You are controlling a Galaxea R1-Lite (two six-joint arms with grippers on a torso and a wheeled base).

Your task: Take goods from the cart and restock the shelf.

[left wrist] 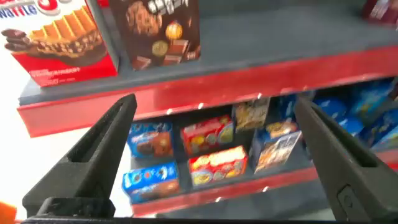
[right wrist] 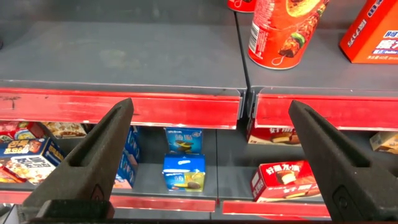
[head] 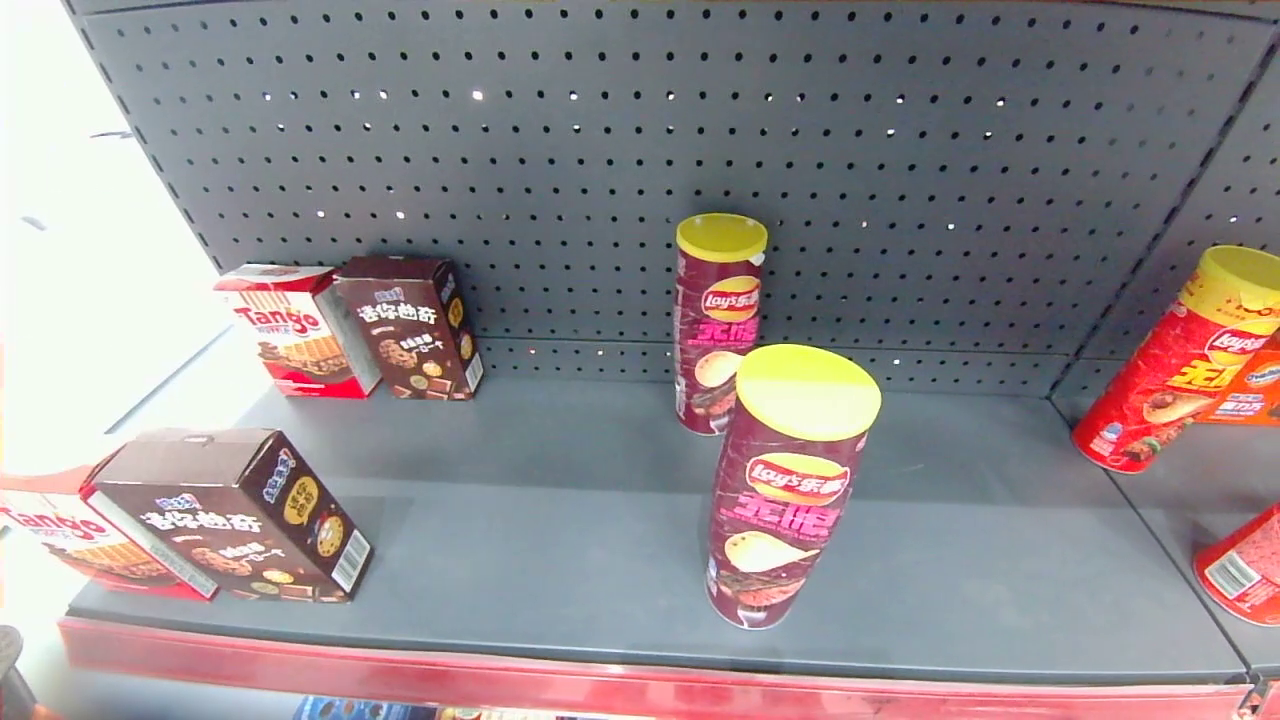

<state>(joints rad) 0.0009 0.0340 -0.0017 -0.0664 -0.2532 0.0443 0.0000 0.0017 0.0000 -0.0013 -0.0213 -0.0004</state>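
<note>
Two maroon chip cans with yellow lids stand upright on the grey shelf: one near the front, one by the back panel. A brown cookie box and a red wafer box lie at the shelf's front left; two more boxes stand at the back left. My left gripper is open and holds nothing, below the shelf's red front lip, under the red wafer box and the brown cookie box. My right gripper is open and holds nothing, in front of the red lip.
Red chip cans and an orange box stand on the neighbouring shelf section to the right; a red can stands near that section's edge. Lower shelves carry blue and red snack boxes. The perforated back panel closes the rear.
</note>
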